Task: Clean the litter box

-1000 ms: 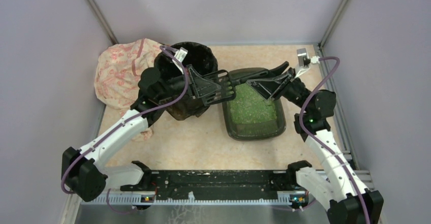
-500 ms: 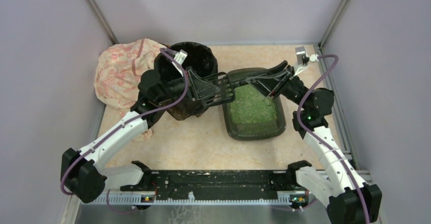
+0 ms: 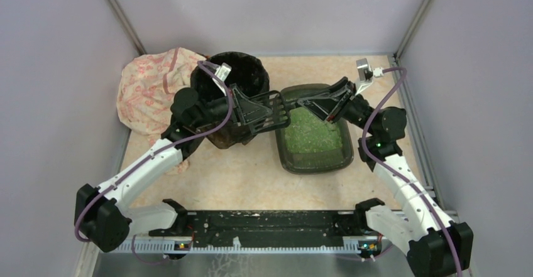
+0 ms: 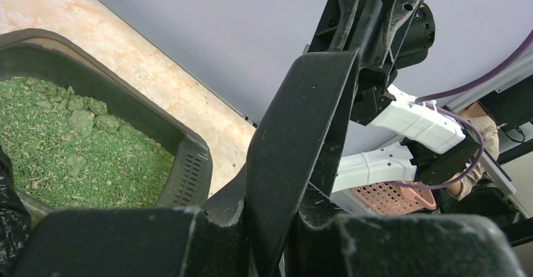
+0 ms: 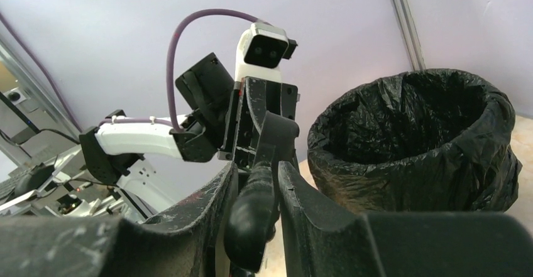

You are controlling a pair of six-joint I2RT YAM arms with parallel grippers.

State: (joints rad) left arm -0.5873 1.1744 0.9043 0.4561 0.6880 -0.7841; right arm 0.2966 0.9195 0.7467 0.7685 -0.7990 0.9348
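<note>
Black plastic, the slotted litter scoop [image 3: 280,112] hangs in the air between my two grippers, just above the gap between bin and tray. My left gripper [image 3: 261,110] is clamped on its slotted end. My right gripper [image 3: 317,108] is closing on the rounded handle: in the right wrist view it sits between my fingers [image 5: 295,189].

The litter box [image 3: 281,154], a shallow dark grey-green tray with rounded corners, sits on the beige speckled table, just right of the round bin lined with a black bag [image 3: 251,70]. Its far end lies under my right gripper. The green granular litter [image 3: 311,135] shows a few pale clumps [image 4: 82,123] near the far edge.

I judge this to be a handover of the scoop from one gripper to the other, before any scooping. One gripper must let go, most likely the left, since the right is closing on the handle. Then I must tilt the slotted end down into the litter, beneath the clumps. If both grips hold while an arm moves, the scoop could twist.
</note>
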